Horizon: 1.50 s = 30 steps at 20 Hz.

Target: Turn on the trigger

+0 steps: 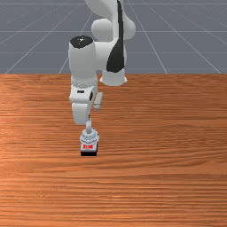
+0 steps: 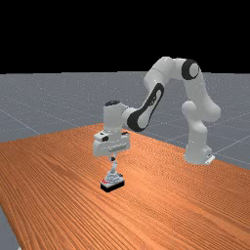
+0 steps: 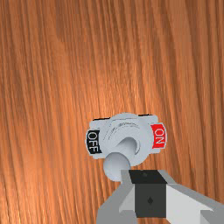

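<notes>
Under the hand (image 2: 113, 158), the lever (image 3: 117, 166) (round-tipped) leans toward OFF (image 3: 92, 142).

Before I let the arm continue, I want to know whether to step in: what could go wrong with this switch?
The gripper appears beside the knob, on the side of the ON label, so a push from there might drive the lever further toward the OFF label. The knob is round, so an off-centre touch could slide off.
</notes>
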{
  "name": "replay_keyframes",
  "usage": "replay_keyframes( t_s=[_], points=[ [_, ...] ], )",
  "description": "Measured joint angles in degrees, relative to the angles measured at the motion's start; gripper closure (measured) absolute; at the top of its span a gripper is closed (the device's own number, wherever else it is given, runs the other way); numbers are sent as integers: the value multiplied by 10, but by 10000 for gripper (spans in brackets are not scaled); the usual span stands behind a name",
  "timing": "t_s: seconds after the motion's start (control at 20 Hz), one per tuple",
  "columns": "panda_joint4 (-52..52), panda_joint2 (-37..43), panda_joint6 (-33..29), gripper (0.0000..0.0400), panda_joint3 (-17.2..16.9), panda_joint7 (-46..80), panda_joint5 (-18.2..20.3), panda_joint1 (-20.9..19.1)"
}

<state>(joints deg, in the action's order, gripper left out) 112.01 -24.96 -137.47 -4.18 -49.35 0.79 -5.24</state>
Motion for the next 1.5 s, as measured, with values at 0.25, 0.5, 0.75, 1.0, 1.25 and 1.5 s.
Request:
replay_keyframes(
  t_s=[0.25,0.5,0.75,1.0,1.25,1.5],
  points=[
    [82,48,-50,400,-12,16,-23,9],
    [73,39,-27,400,-4,-2,-8,1],
    [86,40,-79,400,-9,10,-19,8],
    [109,60,-54,400,-7,0,-14,3],
    [127,58,-86,400,22,-61,50,-28],
    [134,43,-115,400,6,-33,10,-13]
  ],
)
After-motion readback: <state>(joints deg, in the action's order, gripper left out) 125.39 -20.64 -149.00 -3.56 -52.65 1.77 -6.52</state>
